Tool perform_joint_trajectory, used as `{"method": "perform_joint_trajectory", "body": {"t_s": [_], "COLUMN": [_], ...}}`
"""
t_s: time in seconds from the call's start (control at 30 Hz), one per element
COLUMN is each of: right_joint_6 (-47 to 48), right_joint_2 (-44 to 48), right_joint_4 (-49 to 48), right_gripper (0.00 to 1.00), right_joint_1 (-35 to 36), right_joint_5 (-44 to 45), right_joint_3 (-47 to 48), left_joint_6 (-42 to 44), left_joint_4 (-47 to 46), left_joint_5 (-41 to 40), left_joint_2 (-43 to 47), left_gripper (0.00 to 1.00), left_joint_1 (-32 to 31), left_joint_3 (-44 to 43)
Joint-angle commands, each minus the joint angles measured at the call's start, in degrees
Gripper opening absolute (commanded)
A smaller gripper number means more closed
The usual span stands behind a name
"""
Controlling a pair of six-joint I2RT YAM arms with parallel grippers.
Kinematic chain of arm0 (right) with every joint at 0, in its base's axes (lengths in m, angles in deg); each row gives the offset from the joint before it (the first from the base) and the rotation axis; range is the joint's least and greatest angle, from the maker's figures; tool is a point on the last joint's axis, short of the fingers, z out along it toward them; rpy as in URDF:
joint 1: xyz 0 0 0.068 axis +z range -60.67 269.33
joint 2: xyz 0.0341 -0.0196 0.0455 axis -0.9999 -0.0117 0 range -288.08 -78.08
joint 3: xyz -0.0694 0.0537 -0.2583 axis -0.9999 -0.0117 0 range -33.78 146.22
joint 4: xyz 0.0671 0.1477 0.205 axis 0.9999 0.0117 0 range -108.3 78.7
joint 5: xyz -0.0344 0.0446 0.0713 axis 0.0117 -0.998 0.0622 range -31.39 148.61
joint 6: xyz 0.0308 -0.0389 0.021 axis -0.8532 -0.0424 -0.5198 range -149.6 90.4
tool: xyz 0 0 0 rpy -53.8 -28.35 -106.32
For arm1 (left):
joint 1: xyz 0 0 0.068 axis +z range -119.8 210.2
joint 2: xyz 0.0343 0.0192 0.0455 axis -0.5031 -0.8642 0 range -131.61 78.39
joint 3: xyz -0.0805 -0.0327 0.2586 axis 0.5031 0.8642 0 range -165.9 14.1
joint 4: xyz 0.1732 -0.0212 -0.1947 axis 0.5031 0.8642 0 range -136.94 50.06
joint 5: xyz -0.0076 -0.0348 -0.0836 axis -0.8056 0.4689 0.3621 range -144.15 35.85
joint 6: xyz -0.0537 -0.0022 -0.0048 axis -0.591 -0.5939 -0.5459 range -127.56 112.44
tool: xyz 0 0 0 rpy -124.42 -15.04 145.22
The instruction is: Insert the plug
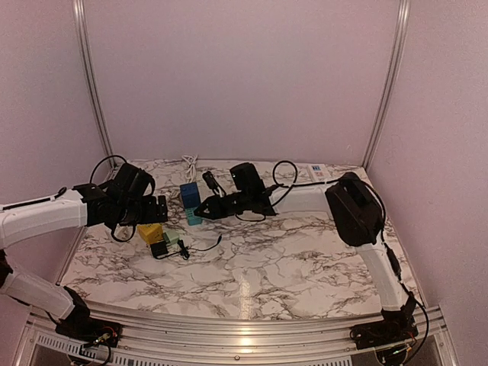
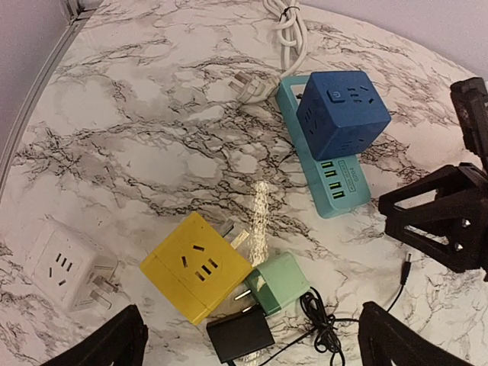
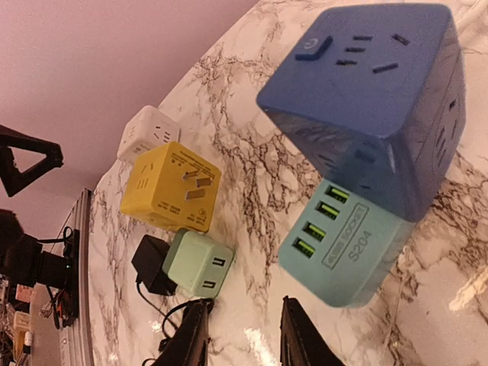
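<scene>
A blue cube socket (image 2: pixel 343 113) stands on a teal USB socket strip (image 2: pixel 335 183) at the table's middle back. A yellow cube adapter (image 2: pixel 194 267) with prongs, a mint green two-prong plug (image 2: pixel 280 280) and a black adapter (image 2: pixel 240 337) with a thin cable lie bunched together. My left gripper (image 2: pixel 252 339) is open wide and empty, hovering above this bunch. My right gripper (image 3: pixel 244 335) is open and empty, low over the table just right of the teal strip (image 3: pixel 343 252). In the top view the two grippers (image 1: pixel 160 207) (image 1: pixel 200 210) face each other.
A white cube socket (image 2: pixel 61 263) lies left of the yellow cube. A white cord with a three-prong plug (image 2: pixel 255 88) lies behind the teal strip. The black adapter's tangled cable (image 2: pixel 328 328) trails right. White walls and aluminium posts enclose the table (image 1: pixel 305 259).
</scene>
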Motion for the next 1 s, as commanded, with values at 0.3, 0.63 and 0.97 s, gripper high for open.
{"method": "perform_joint_trajectory", "body": {"t_s": [0.3,0.63,0.97], "right_joint_6": [14.2,12.8,12.3], "right_joint_2": [45.8,59.5,61.9], "right_joint_4": [4.4,4.4,4.2], "right_gripper": [0.36,0.37,0.36], "right_joint_1": [-0.1,0.0,0.1], "right_joint_5": [14.8,18.1,19.4], "right_joint_3": [-36.6,-51.5,-54.5], "left_joint_6": [8.7,9.8,9.2], "left_joint_4": [0.6,4.7,5.4], "left_joint_5": [-5.3,-0.4,2.4], "left_joint_2": [-29.6,-45.0,-47.0], "left_gripper": [0.93,0.71,0.88], "left_joint_1": [0.6,4.1,4.1], "left_joint_3": [-29.9,-45.2,-48.0]}}
